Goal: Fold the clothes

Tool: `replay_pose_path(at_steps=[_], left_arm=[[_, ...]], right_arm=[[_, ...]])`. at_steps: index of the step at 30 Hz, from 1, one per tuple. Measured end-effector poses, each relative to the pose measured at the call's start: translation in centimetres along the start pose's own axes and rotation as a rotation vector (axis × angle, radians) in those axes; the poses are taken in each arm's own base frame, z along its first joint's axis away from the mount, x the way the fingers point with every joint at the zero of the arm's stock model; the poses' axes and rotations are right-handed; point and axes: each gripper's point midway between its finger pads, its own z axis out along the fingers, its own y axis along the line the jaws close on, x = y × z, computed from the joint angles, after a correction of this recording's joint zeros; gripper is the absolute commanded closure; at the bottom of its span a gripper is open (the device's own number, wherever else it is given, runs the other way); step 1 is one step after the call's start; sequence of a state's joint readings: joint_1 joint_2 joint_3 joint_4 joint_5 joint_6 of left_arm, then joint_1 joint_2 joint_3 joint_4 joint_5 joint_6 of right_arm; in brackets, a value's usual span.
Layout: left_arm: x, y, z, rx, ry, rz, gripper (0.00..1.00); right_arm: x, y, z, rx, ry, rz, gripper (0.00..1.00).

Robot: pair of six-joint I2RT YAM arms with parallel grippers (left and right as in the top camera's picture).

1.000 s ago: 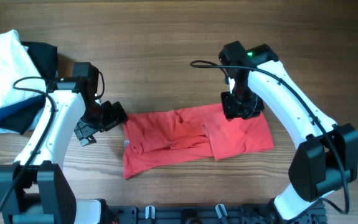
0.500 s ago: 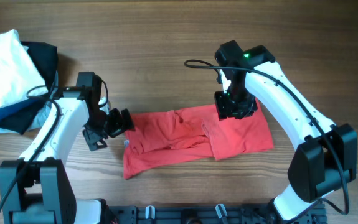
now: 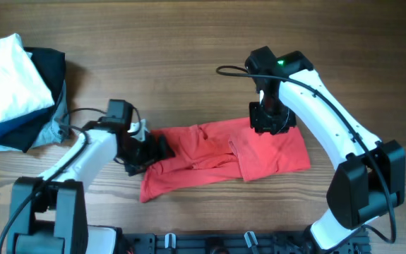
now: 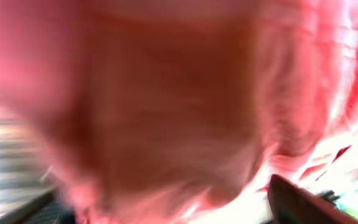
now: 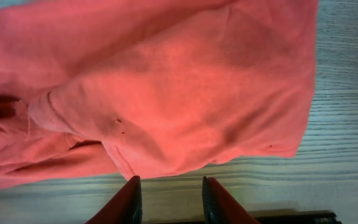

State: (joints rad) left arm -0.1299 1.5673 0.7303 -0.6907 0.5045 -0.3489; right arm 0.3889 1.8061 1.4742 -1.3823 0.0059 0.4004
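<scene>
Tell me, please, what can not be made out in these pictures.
Left wrist view: motion blur; red T-shirt fills it, so whether the left gripper grips cloth is unclear.
Overhead: the right gripper is hidden under its own wrist.
Overhead: the stacked garments are cut off by the left edge.

The left gripper (image 3: pixel 152 149) has travelled toward 3 o'clock and now sits on the 9 o'clock end of the red T-shirt (image 3: pixel 217 159); before, it stood off the cloth. Its jaws seem wide apart, though that wrist view is blurred. The right gripper (image 3: pixel 269 121) shifted slightly toward 9 o'clock, then partly back.
</scene>
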Motion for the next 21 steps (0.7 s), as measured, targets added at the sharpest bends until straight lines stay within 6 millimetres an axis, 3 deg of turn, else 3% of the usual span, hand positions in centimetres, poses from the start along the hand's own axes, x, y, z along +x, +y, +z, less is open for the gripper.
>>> replay_pose_path(at_steps=[2,3,4,8,11,13,15,17,18,21], left_arm=[[0.1,-0.7,0.6,0.004,-0.003,0.022,0.67],[0.3,-0.8,1.0,0.000,0.003,0.028,0.91],[0.7,-0.7,1.5,-0.011,0.018,0.031,0.96],[0.6,0.5,1.3,-0.054,0.015,-0.026,0.96],[-0.3,3.1,-0.9,-0.163,0.000,-0.130,0.96],[-2.7,4.9,-4.5,-0.253,-0.060,-0.213,0.96],[-4.6,5.6,-7.2,-0.303,-0.120,-0.246,0.96],[-7.3,6.0,-11.4,-0.350,-0.226,-0.276,0.96],[-7.9,6.0,-13.2,-0.370,-0.253,-0.288,0.96],[-8.1,4.6,-15.7,-0.385,-0.268,-0.275,0.96]], right_arm=[[-0.1,-0.4,-0.2,-0.002,-0.007,0.017,0.69],[-0.2,-0.6,-0.5,-0.006,-0.016,0.027,0.69],[-0.2,-1.0,-1.0,-0.014,-0.033,0.040,0.68],[-0.5,-3.9,-3.8,-0.040,-0.130,0.141,0.57],[-0.3,-7.1,-5.6,-0.057,-0.184,0.230,0.56],[0.0,-8.9,-5.9,-0.056,-0.184,0.264,0.56],[0.1,-9.9,-5.7,-0.052,-0.175,0.271,0.56],[0.1,-10.8,-5.7,-0.050,-0.172,0.276,0.56],[0.0,-10.9,-5.7,-0.050,-0.175,0.274,0.56],[-0.2,-11.0,-5.7,-0.050,-0.184,0.262,0.56]])
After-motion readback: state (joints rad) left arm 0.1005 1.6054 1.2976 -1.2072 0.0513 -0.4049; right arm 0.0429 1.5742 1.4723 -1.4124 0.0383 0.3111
